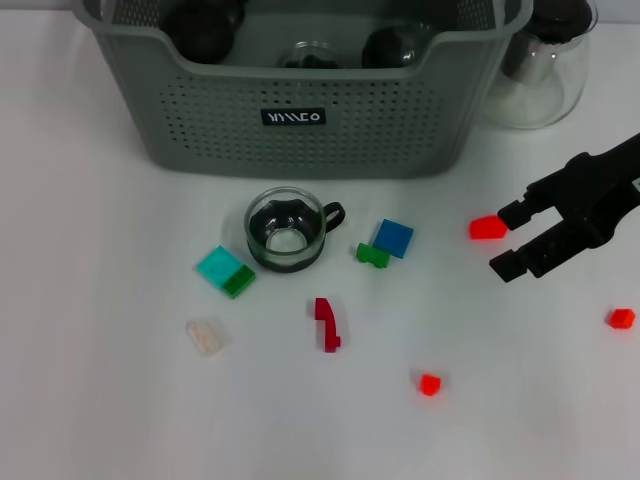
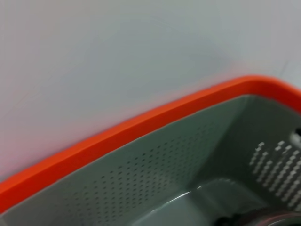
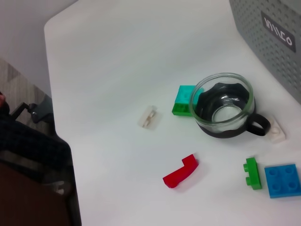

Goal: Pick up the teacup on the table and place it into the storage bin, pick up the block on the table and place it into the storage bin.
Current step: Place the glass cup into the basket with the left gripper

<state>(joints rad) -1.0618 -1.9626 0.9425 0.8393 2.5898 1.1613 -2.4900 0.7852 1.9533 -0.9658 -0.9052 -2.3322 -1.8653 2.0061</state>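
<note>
- Right claw [image 1: 508, 240] hovers over the worktop [image 1: 100, 400], jaws spread wide, holding nothing.
- Teacup [image 1: 285, 229] stands upright well to the claw's left, just in front of the storage bin [image 1: 300, 130]; handle points toward the claw.
- Orange block [image 1: 487, 228] lies just left of the fingertips; blue block [image 1: 393, 238] and green block [image 1: 373, 255] lie between claw and cup.
- Step looks like the cup approach: pass above the blocks, drop one finger inside the rim opposite the handle, close gently on glass.
- Left claw not visible.

White stylised logo on black label [image 1: 293, 117] of storage bin [image 1: 200, 120], unreadable.
</note>
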